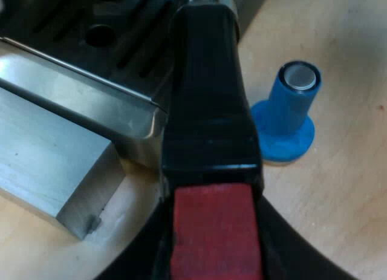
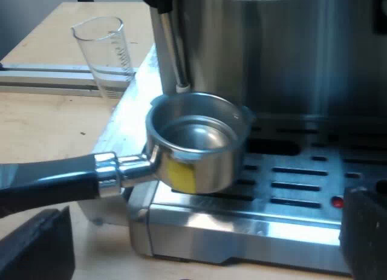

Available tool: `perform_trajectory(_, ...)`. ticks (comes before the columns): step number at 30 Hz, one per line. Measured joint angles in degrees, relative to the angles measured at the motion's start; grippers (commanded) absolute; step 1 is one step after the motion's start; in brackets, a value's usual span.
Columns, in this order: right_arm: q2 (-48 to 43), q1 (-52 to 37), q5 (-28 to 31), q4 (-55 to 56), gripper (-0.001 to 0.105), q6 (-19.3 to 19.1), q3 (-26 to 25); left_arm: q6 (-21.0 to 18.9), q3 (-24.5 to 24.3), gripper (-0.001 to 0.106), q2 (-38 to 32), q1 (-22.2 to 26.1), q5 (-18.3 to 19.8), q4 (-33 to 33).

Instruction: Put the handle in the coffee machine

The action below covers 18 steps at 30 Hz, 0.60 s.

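pale wood tabletop (image 1: 338, 189) beneath the espresso machine (image 2: 272, 50): my left gripper (image 1: 213, 262) comes in from behind the metal holder (image 2: 202, 165), black fingers (image 1: 287, 253) clamped on the red end (image 1: 214, 219). the glossy dark handle (image 1: 208, 110) runs straight away from that wrist, roughly horizontal. it carries the round steel basket mouth-up over the slotted drip tray (image 2: 302, 189), close by the steam wand (image 2: 172, 44), not locked in. my right gripper (image 2: 202, 244) faces the machine's front, jaws spread wide and empty. a flared blue tamper (image 1: 287, 120) stands base-down beside the handle. a clear measuring glass (image 2: 106, 56) stands upright near a tabletop edge.
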Motion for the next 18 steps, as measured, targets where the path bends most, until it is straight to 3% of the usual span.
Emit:
perform_trajectory(8, 3.43, 0.00, 2.27, -3.81, 0.090, -1.11, 0.00, 4.68, -3.23, 0.000, 5.55, 0.00, 0.52, 1.03)
perform_trajectory(18, 6.57, 0.00, 8.66, -11.43, 0.090, -5.56, 0.00, 5.84, -6.57, 0.000, 10.22, 0.00, 3.13, 1.32)
